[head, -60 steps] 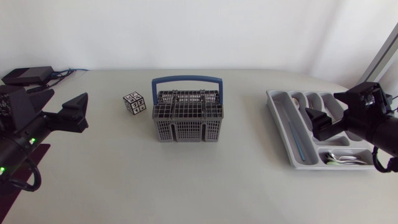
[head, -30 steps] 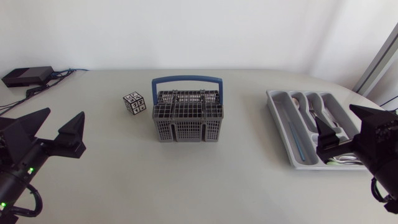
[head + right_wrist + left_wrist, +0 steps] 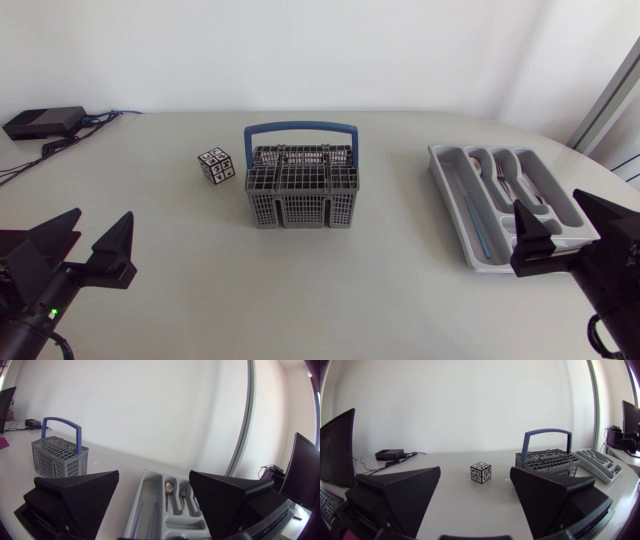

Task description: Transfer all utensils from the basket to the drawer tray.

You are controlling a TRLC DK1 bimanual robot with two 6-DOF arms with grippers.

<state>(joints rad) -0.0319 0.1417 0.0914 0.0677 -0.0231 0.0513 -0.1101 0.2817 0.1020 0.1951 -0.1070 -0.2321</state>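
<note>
On the bench [image 3: 320,300], the drawer tray [image 3: 447,200] lies rightward, utensils [image 3: 507,180] in its compartments. The basket [image 3: 300,205] stands mid-bench, well apart. The left end effector [image 3: 100,222] and right end effector [image 3: 549,200] hover with fingers spread. A patterned cube [image 3: 215,164] sits beside the basket.

Claw [image 3: 475,469] spread, cube [image 3: 481,472] ahead, basket [image 3: 547,461], tray [image 3: 596,462]
</note>
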